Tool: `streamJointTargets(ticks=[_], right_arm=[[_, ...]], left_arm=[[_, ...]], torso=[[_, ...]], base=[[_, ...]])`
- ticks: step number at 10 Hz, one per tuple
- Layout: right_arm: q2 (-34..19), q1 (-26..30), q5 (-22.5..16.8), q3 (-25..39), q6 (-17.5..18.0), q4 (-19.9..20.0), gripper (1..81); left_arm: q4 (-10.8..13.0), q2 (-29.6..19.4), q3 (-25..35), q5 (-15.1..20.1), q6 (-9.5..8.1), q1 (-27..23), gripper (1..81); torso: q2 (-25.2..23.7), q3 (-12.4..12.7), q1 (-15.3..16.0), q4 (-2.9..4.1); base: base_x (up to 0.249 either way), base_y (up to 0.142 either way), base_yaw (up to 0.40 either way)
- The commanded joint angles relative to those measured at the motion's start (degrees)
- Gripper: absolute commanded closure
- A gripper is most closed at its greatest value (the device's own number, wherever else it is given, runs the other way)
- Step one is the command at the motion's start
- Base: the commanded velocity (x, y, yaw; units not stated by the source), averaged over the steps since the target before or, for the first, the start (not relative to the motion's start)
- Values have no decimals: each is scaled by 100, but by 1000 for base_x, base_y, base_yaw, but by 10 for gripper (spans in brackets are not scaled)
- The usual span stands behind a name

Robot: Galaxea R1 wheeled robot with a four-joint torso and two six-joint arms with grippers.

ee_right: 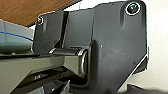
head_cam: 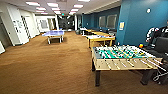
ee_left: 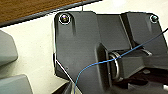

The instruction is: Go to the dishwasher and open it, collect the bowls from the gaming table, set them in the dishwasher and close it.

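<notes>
Whether either gripper is spread or closed cannot be told: both wrist views look onto the robot's own dark plates and a thin blue cable (ee_left: pixel 100 63), with pale robot body behind and a strip of brown carpet (ee_right: pixel 30 11) at the edge. Nothing in them suggests a bowl in hand.

Outward from the arms, the head view opens on a long room with brown carpet. Nearest, ahead and to the right, stands the football table (head_cam: pixel 120 56) with its green field and rods. Beyond it, along the blue wall (head_cam: pixel 135 22), is a table with a white top and yellow-tan sides (head_cam: pixel 101 38), which seems to be the gaming table of the task; it is well apart from the robot. Whether bowls lie on it cannot be made out from here. Farther off, left of centre, is a blue table-tennis table (head_cam: pixel 53 33). A person (head_cam: pixel 160 33) sits by the wall at the far right.

No dishwasher can be picked out, so its state is unknown. As a judgement, the robot looks to be crossing the room, with the collecting, loading and closing left to do.
</notes>
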Motion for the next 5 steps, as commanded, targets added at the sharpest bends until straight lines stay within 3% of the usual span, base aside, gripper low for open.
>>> streamJointTargets(ticks=[1,5], right_arm=[[-35,295,-311,27,-29,-51,10],[-17,286,-311,19,-29,-51,10]], left_arm=[[-23,-40,-7,284,0,-254,10],[-32,-40,-16,284,0,-254,10]], torso=[[0,0,0,0],[0,0,0,0]], base=[[0,0,373],[0,0,373]])
